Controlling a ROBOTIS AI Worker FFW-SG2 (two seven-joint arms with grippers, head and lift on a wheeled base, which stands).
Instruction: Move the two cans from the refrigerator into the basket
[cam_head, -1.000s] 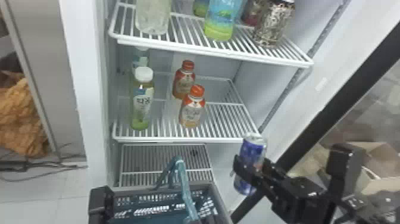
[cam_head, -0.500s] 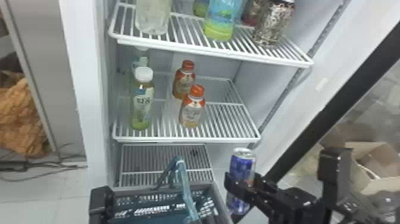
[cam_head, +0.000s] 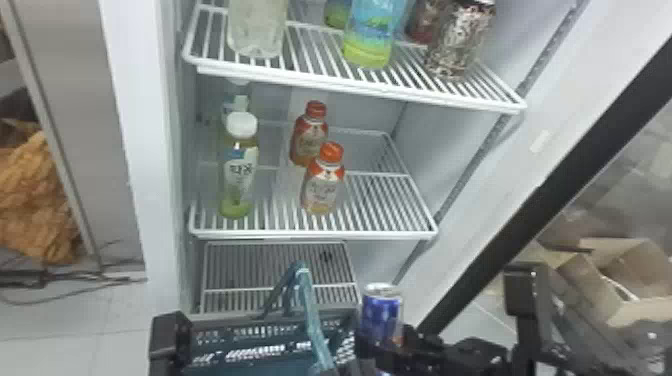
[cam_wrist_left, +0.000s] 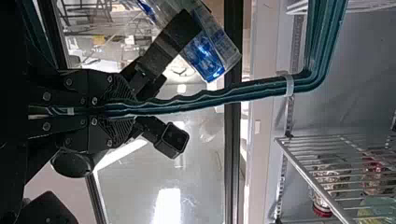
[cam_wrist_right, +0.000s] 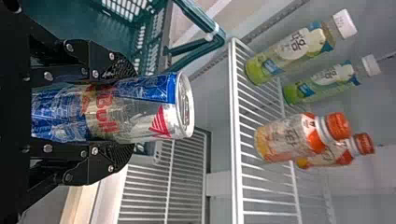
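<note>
My left gripper (cam_head: 170, 332) shows as a dark part by the left of the teal basket (cam_head: 250, 352). In the left wrist view, my left gripper (cam_wrist_left: 128, 109) is shut on the basket's teal handle (cam_wrist_left: 233, 95). The blue-and-silver can (cam_head: 381, 310) stands nearly upright at the basket's right edge, with my right gripper (cam_head: 382, 345) around its lower part. Seen in the right wrist view, my right gripper (cam_wrist_right: 123, 112) is shut on the can (cam_wrist_right: 149, 109), one finger on each side. The basket's floor is hidden from the head view.
The middle shelf (cam_head: 320, 233) holds a green-tea bottle (cam_head: 239, 170) and orange-capped bottles (cam_head: 322, 182). Above it, the upper shelf (cam_head: 350, 85) carries more drinks, including a patterned container (cam_head: 457, 42). A dark door edge (cam_head: 540, 195) slants beside the right arm.
The right gripper and its can have moved left and down in the head view, up against the basket's right edge. The can is less tilted. The basket has stayed where it was.
</note>
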